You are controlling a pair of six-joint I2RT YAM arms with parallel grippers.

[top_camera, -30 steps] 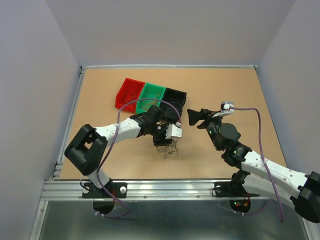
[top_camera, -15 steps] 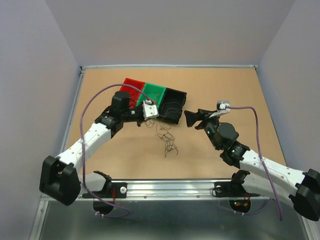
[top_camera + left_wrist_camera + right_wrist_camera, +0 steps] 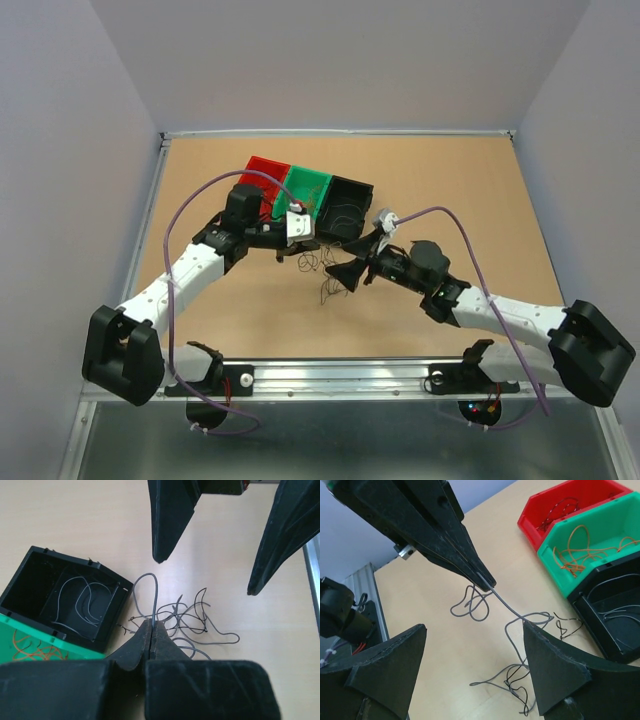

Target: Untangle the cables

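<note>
Cables (image 3: 182, 615), one strand (image 3: 155, 600) clamped in left jaws, right jaws wide, opposite

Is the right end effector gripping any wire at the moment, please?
No, the right end effector is open, its jaws standing wide apart, while the left end effector pinches the grey wire.

Three open bins are counted: one red plastic bin (image 3: 265, 165), one green plastic bin (image 3: 310, 178) and one black plastic bin (image 3: 352, 186). One tangled bunch of hair-thin grey and dark wires (image 3: 192, 617) is seen on the single tan wooden worktop (image 3: 480, 190); its strands cannot be counted. Two black pincers are seen: the left pincer (image 3: 151, 625) and the right pincer (image 3: 474, 626).
</note>
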